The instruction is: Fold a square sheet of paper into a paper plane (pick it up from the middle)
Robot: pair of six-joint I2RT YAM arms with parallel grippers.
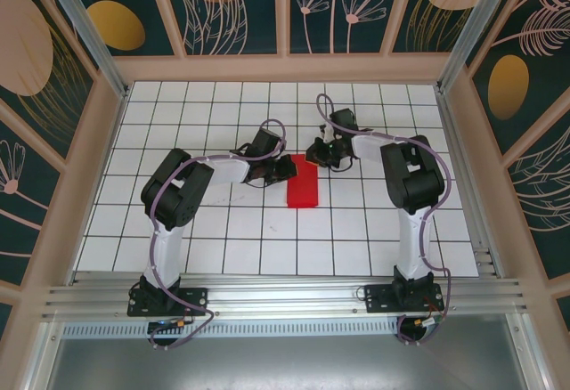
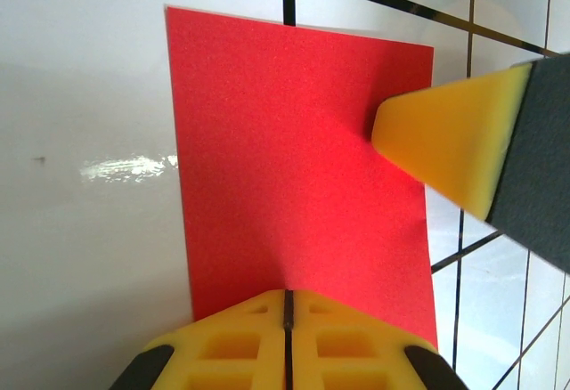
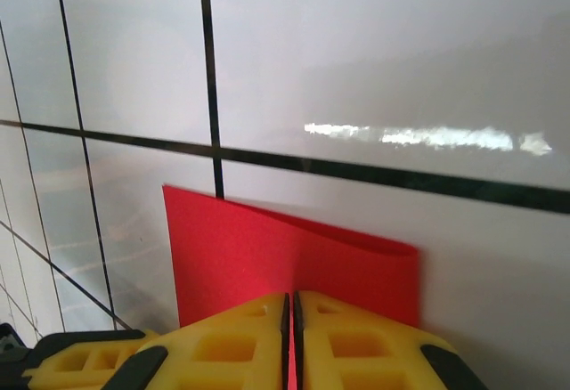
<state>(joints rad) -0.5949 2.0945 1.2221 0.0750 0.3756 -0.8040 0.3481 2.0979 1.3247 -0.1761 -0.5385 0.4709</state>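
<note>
A white tiled table (image 1: 267, 247) sat inside a walled booth painted with plants; two arms reached in from the near edge. The red sheet (image 1: 303, 185) lay flat near the middle of the table, between the two grippers, as a narrow rectangle about one tile wide; its long sides ran away from the arm bases.

The left gripper (image 1: 283, 169) sat at the sheet's left edge, towards the far end. In the left wrist view its yellow fingertips (image 2: 232, 341) were pressed together with only a thin dark seam between them; the sheet (image 2: 294, 167) ran up to the tips, but it could not be told whether any paper was caught there. One yellow finger (image 2: 436, 145) of the right gripper came in from the right, its tip on the red surface.

The right gripper (image 1: 319, 152) sat at the sheet's far right corner. In the right wrist view its fingers (image 3: 356, 345) were together too; red showed in the slit, so they were clamped on the sheet (image 3: 249, 247). The top layer rose slightly off the one beneath.
</note>
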